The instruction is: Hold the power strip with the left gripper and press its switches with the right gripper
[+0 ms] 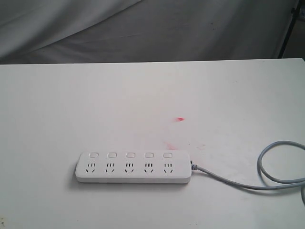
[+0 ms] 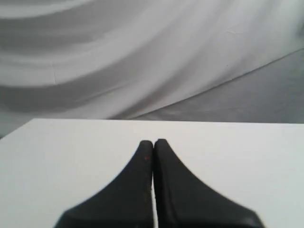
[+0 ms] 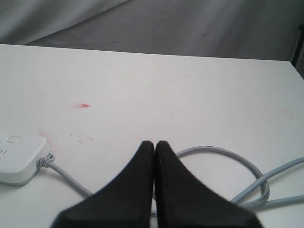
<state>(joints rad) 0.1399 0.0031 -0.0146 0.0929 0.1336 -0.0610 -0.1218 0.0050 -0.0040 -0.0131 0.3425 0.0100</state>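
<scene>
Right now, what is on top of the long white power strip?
On the power strip sit five square switches in a row, with five sockets beside them. Nothing else rests on it. Its underside is hidden against the table.

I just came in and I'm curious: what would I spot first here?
The long white power strip lies near the front of the white table, five buttons in a row, its grey cable looping off to the right. A small red mark sits farther back.
</scene>
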